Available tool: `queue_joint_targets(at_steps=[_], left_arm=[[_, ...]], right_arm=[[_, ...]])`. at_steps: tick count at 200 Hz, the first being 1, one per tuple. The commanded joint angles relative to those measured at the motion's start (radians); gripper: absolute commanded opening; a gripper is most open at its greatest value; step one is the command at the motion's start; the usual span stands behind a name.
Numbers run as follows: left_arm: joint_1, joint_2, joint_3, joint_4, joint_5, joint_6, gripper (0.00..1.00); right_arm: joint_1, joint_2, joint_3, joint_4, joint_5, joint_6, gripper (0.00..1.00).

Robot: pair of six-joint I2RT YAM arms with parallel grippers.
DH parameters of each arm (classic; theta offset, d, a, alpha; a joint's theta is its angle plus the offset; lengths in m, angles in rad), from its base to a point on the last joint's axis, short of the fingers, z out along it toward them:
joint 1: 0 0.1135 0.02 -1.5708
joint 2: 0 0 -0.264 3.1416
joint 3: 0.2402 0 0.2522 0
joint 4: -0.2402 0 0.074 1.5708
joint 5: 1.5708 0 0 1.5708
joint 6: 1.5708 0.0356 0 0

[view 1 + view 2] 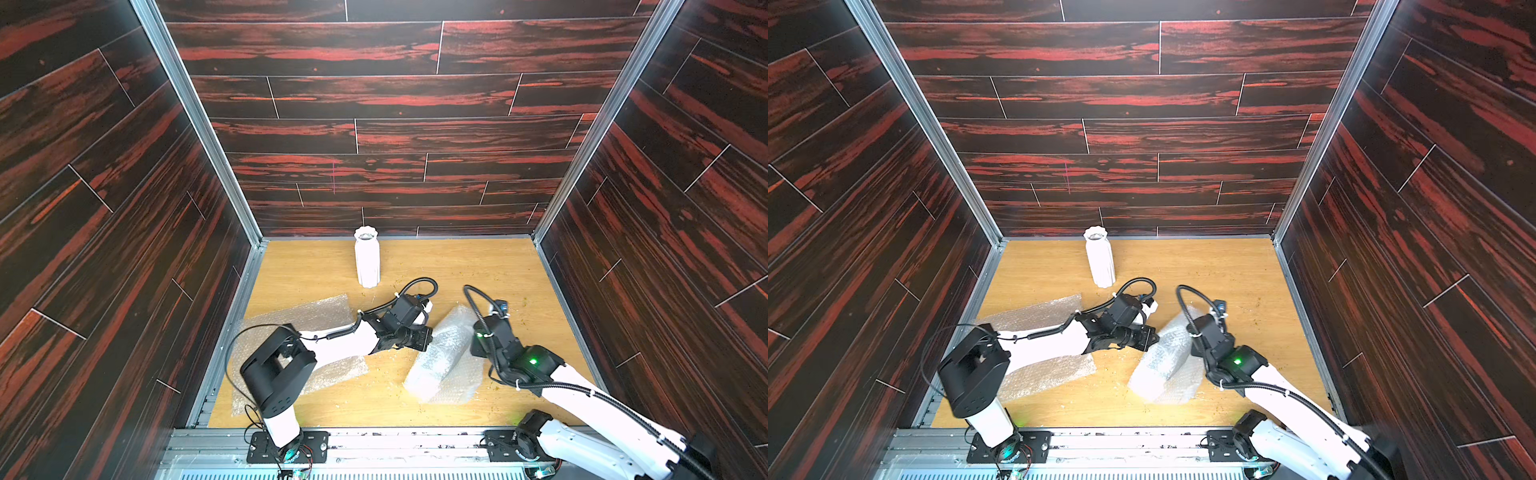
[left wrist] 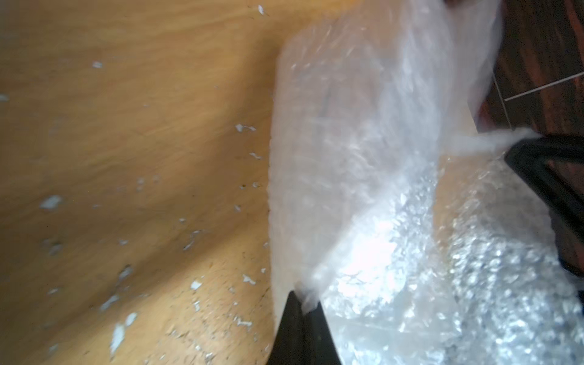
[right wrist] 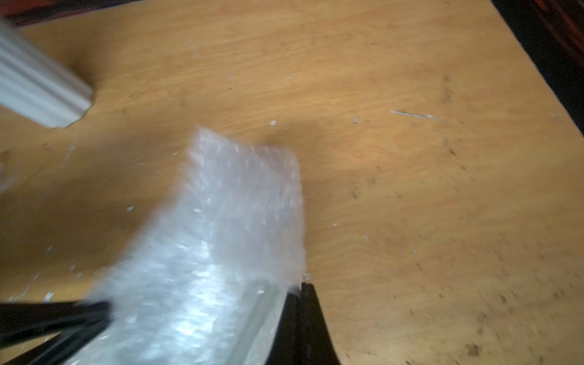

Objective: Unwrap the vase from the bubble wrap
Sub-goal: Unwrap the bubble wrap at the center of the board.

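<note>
A white ribbed vase [image 1: 367,257] [image 1: 1099,257] stands upright and bare near the back wall; its base shows in the right wrist view [image 3: 41,91]. A bulky roll of bubble wrap [image 1: 440,357] [image 1: 1160,359] lies on the table between my two arms. What it holds cannot be made out. My left gripper [image 2: 303,300] is shut on a pinch of the roll's edge [image 2: 354,158]. On the opposite side my right gripper [image 3: 299,286] is shut on another edge of the same wrap [image 3: 227,227]. A flat sheet of bubble wrap [image 1: 309,313] [image 1: 1038,313] lies under my left arm.
The wooden table [image 1: 457,266] is boxed in by dark wood-panel walls on three sides, with a metal rail [image 1: 395,440] along the front. Small pale flecks [image 2: 196,284] are scattered over the wood around the roll.
</note>
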Motion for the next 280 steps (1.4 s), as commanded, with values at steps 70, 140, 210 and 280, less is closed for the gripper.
queue_joint_targets(at_steps=[70,140,210,280], left_arm=[[0.058,-0.146,-0.119,-0.025,-0.067,-0.023,0.02],[0.108,-0.215,-0.103,-0.226,-0.206,-0.010,0.72],[0.082,-0.470,-0.117,-0.405,-0.415,0.057,0.74],[0.141,-0.773,-0.233,-0.479,-0.797,0.066,1.00]], right_arm=[[-0.124,-0.008,-0.026,0.025,0.005,0.029,0.00],[-0.253,-0.019,-0.072,0.168,-0.099,-0.094,0.22],[-0.253,-0.061,0.043,0.195,-0.049,-0.274,0.82],[-0.255,-0.091,0.041,0.371,-0.111,-0.412,0.99]])
